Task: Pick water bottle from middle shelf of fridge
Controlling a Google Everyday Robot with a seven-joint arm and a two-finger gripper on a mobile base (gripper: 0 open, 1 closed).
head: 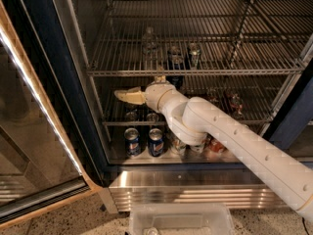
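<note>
The water bottle [149,43], clear with a pale cap, stands upright on the middle shelf [117,73] of the open fridge [44,72], left of centre and set back from the front rail. My gripper [138,85] is just below and in front of that rail, in front of the bottle. It is open and empty: one pale finger [128,96] points left and the other rises to the rail. It does not touch the bottle. The white arm [230,141] comes in from the lower right.
Two drink cans [173,54] [194,53] stand right of the bottle. More cans sit on the lower rack [234,102] and two blue cans on the floor [132,141]. The glass door [29,131] hangs open at left. A clear bin [178,219] lies below the steel base panel [146,195].
</note>
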